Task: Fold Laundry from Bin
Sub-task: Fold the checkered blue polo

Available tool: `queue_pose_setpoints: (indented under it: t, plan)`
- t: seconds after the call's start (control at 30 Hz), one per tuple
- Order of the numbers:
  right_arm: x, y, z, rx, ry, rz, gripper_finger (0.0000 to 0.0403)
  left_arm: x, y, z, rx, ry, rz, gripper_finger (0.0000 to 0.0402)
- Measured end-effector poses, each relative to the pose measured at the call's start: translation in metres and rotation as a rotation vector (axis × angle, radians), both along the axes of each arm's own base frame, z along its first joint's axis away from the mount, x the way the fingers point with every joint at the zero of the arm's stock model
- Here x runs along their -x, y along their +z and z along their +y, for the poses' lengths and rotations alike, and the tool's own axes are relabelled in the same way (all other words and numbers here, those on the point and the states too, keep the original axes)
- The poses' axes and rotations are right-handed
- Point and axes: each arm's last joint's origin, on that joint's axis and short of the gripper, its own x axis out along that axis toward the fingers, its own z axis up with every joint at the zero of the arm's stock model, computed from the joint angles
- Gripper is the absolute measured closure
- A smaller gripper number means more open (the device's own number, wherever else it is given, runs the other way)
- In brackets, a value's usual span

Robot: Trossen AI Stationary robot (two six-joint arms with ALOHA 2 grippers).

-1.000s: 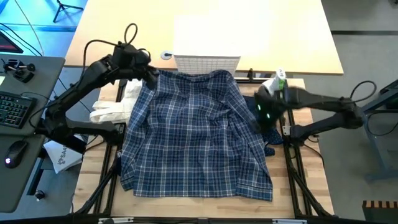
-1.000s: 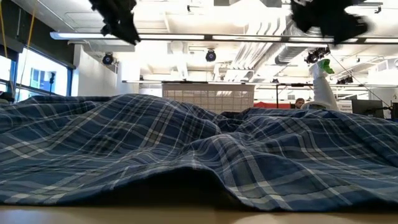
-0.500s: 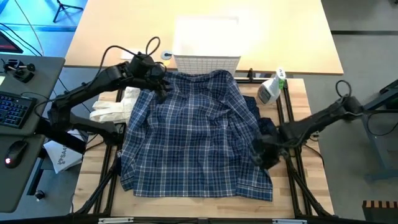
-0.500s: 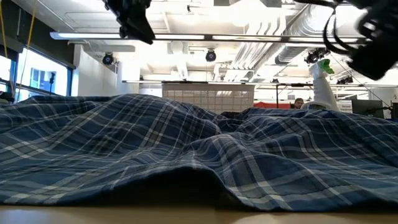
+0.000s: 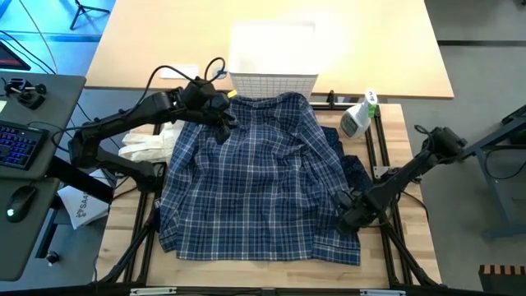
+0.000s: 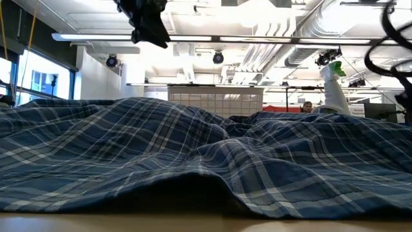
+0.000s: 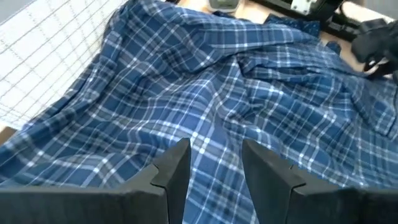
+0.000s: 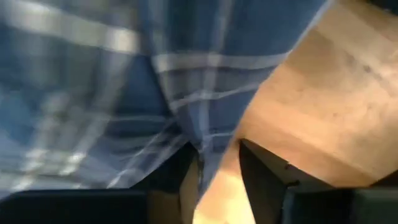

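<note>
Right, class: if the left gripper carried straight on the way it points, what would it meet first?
Most likely the plaid shirt. The left gripper, fingers apart, hangs above it and points down across the cloth, though the depth is hard to judge.

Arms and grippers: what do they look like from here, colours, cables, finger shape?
Both arms are matte black with jointed links. The left arm carries a looped black cable near its wrist; the right arm has a similar cable loop. The left gripper has two flat, dark, angular fingers. No markings are visible.

One plaid shirt (image 5: pixel 255 177), one white cloth (image 5: pixel 152 144) and one basket (image 5: pixel 274 82) are counted. One spray bottle (image 5: pixel 359 116) is seen.
</note>
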Motion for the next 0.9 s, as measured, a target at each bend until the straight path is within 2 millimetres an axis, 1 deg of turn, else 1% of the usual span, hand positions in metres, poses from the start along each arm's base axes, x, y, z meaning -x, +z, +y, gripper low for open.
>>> queue_pose_setpoints:
  t: [0.07,0.13,0.17,0.2,0.27,0.33,0.37,0.4,0.43,0.47,0.5,0.53,0.6,0.63,0.7,0.73,0.77,0.83,0.9]
  plan:
    - [0.0,-0.002,0.002,0.01,0.011,0.013,0.0337,-0.003,0.002,-0.002,-0.001,-0.002,-0.023,0.0271]
    - [0.002,0.0,0.003,0.025,0.018,0.028,0.038,-0.004,0.003,-0.005,0.002,-0.005,-0.041,0.0271]
    - [0.003,0.005,0.002,0.054,0.021,0.052,0.0391,-0.005,0.004,-0.006,0.003,-0.008,-0.048,0.0271]
    - [0.004,0.013,0.002,0.101,0.02,0.083,0.0394,-0.005,0.005,-0.008,-0.002,-0.014,-0.061,0.0271]
    - [0.005,0.048,0.001,0.207,0.009,0.136,0.0394,-0.007,0.007,-0.011,-0.011,-0.028,-0.082,0.0271]
    - [0.002,0.091,0.002,0.313,0.019,0.151,0.04,-0.009,0.009,-0.013,-0.017,-0.039,-0.098,0.0271]
    - [0.001,0.116,0.001,0.379,0.016,0.159,0.04,-0.01,0.01,-0.014,-0.02,-0.045,-0.105,0.0271]
    - [-0.001,0.139,0.001,0.418,-0.004,0.123,0.0399,-0.011,0.011,-0.016,-0.025,-0.051,-0.118,0.0271]
    - [-0.007,0.159,0.002,0.424,-0.006,0.0,0.0399,-0.012,0.012,-0.017,-0.03,-0.057,-0.129,0.0271]
    - [-0.011,0.175,0.002,0.432,0.017,-0.171,0.04,-0.013,0.013,-0.018,-0.037,-0.064,-0.136,0.0271]
    - [-0.016,0.188,0.002,0.468,0.024,-0.304,0.0401,-0.013,0.013,-0.019,-0.045,-0.074,-0.14,0.0271]
    - [-0.021,0.2,0.002,0.507,0.011,-0.398,0.0401,-0.014,0.014,-0.02,-0.058,-0.088,-0.143,0.0271]
    - [-0.037,0.222,-0.001,0.598,-0.011,-0.532,0.0401,-0.015,0.014,-0.022,-0.087,-0.119,-0.143,0.0271]
    - [-0.046,0.23,0.001,0.625,0.03,-0.598,0.0401,-0.015,0.014,-0.023,-0.1,-0.132,-0.14,0.0271]
    - [-0.073,0.239,0.008,0.607,0.184,-0.724,0.0402,-0.016,0.014,-0.024,-0.115,-0.152,-0.136,0.0271]
    - [-0.086,0.239,0.012,0.559,0.285,-0.77,0.0402,-0.016,0.014,-0.024,-0.116,-0.154,-0.135,0.0271]
    - [-0.097,0.234,0.017,0.488,0.379,-0.791,0.0402,-0.016,0.014,-0.024,-0.117,-0.155,-0.135,0.0271]
    - [-0.116,0.213,0.025,0.32,0.492,-0.755,0.0402,-0.016,0.014,-0.024,-0.117,-0.155,-0.134,0.0271]
    - [-0.124,0.18,0.029,0.205,0.545,-0.609,0.0402,-0.016,0.014,-0.024,-0.117,-0.155,-0.134,0.0271]
